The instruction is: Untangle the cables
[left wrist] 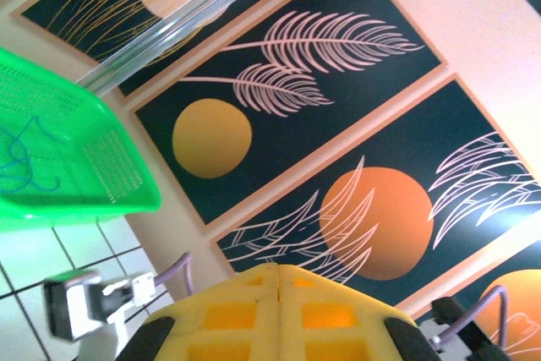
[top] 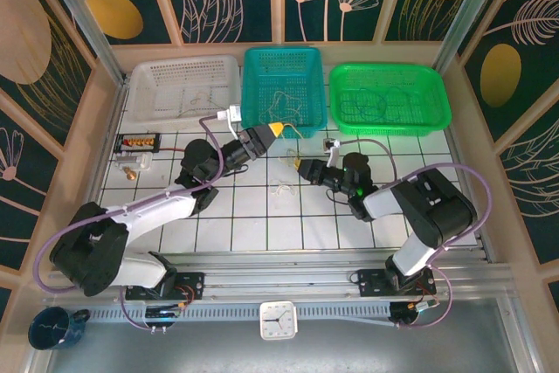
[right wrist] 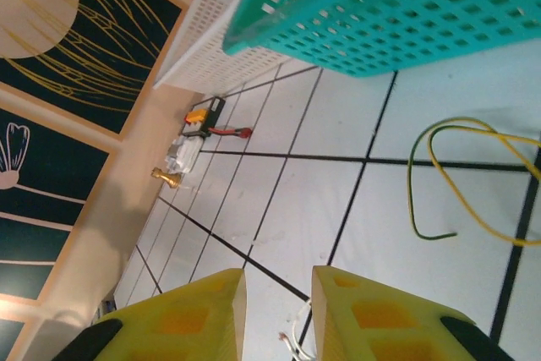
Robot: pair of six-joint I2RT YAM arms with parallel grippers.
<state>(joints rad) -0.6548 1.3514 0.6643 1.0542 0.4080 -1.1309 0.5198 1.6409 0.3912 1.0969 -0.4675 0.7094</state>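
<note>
Right wrist showed my right jaws narrowly parted over a whitish cable (right wrist: 293, 337) on the surface (right wrist: 279, 209), left jaws shut; mid-separation, I judged, with a wider opening needed next.

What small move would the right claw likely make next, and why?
Probably open the right gripper wider: its yellow fingers stand apart low over the tiled table, and the end of a thin whitish wire shows in the gap between them, so a wider gap may help catch it. The left gripper is shut, near the teal basket.
</note>
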